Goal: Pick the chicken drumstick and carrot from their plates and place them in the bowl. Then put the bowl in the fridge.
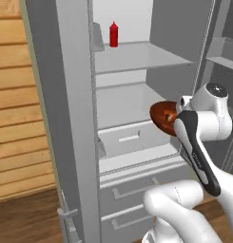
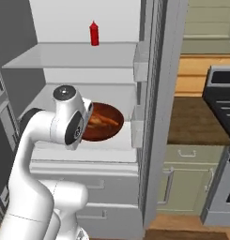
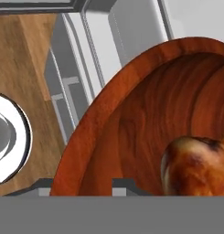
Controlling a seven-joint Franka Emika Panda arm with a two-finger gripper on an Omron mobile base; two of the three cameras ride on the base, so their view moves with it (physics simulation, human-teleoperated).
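Note:
My gripper [image 3: 83, 185] is shut on the rim of the glossy reddish-brown bowl [image 2: 107, 126] and holds it at the mouth of the open grey fridge [image 1: 137, 57], level with the shelf above the drawers. The bowl [image 1: 160, 115] looks tilted. The chicken drumstick [image 3: 195, 167] lies inside the bowl [image 3: 109, 119], its thick browned end towards the camera. A slim orange streak beside it in the right base view may be the carrot [image 2: 110, 123]; I cannot tell it apart for sure. The plates are out of view.
A red bottle [image 1: 113, 34] stands on the fridge's upper glass shelf. The fridge's open left door [image 1: 65, 118] and right door edge [image 2: 156, 117] flank the opening. White drawers [image 1: 130, 138] sit below. A stove [image 2: 224, 103] and green cabinets [image 2: 191, 164] lie to the right.

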